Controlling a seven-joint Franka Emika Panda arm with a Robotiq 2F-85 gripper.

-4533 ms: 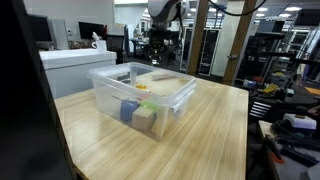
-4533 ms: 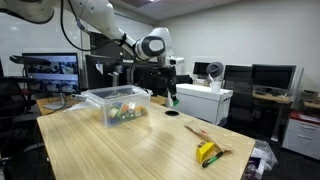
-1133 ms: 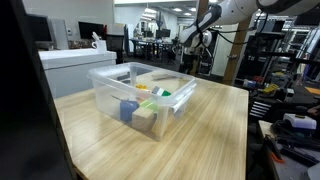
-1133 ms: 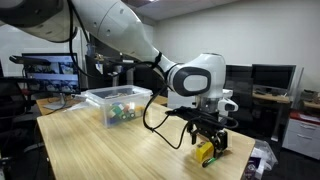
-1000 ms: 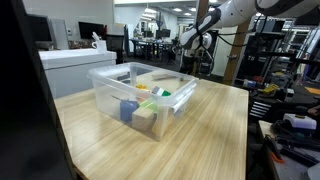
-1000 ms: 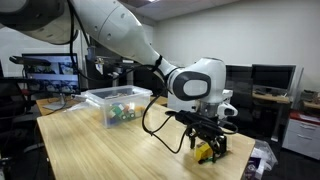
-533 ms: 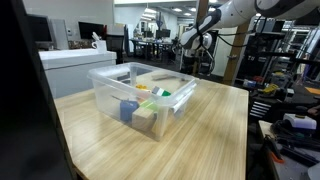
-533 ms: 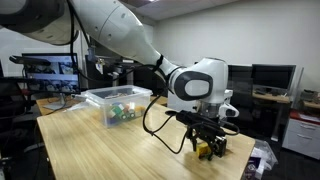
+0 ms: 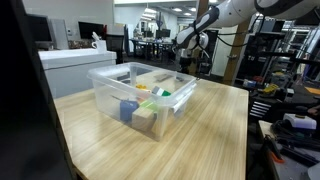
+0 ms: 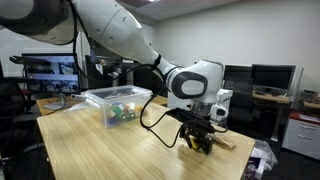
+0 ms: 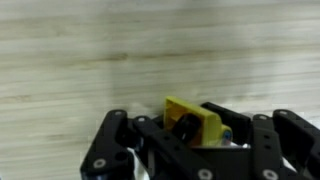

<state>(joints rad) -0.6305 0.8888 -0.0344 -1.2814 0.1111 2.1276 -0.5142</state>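
Wooden worktop (image 10: pixel 95 150) carries a clear plastic bin (image 10: pixel 100 96) toward one end. The robot arm (image 10: pixel 120 40) reaches to the opposite end, well apart from the bin. The gripper (image 10: pixel 197 141) stands low over the worktop there, near its edge, jaws pressed in on a yellow block (image 11: pixel 193 122). The block sits between the fingers, tilted, its long axis slanting from upper left to lower right in the wrist view. Contact with the worktop cannot be determined.
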